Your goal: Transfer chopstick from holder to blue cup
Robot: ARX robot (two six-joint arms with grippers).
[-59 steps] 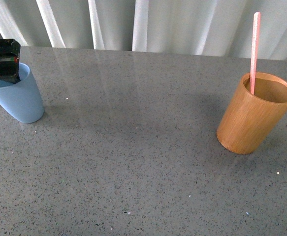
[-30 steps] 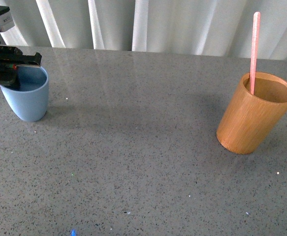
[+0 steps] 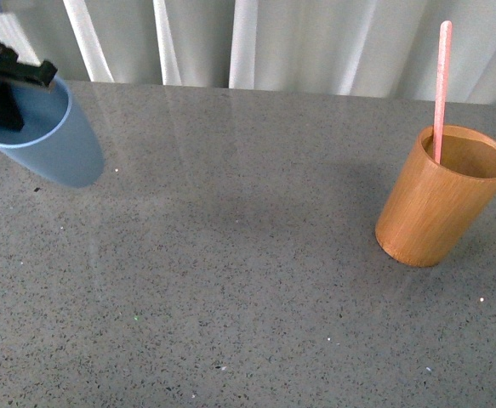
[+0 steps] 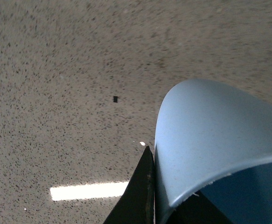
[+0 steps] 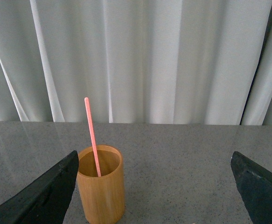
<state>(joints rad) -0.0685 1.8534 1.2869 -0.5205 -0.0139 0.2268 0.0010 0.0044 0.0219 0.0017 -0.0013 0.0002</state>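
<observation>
The blue cup [image 3: 56, 140] hangs tilted above the table at the far left, its base swung toward the middle. My left gripper [image 3: 1, 89] is shut on its rim, one finger inside and one outside. In the left wrist view the cup [image 4: 210, 140] fills the lower right, with a black finger [image 4: 138, 196] against its outer wall. The orange-brown holder [image 3: 439, 195] stands upright at the right with one pink chopstick [image 3: 440, 85] leaning in it. My right gripper [image 5: 154, 186] is open and faces the holder [image 5: 101, 186] and chopstick [image 5: 92, 135] from some way off.
A grey speckled table [image 3: 248, 280] spans the front view, with wide bare surface between cup and holder. White curtains [image 3: 248, 38] hang behind the far edge. A small dark speck [image 4: 115, 99] lies on the table below the cup.
My left gripper has lifted the blue cup off the table and tilted it, its base swinging right. The holder and chopstick have not moved.
</observation>
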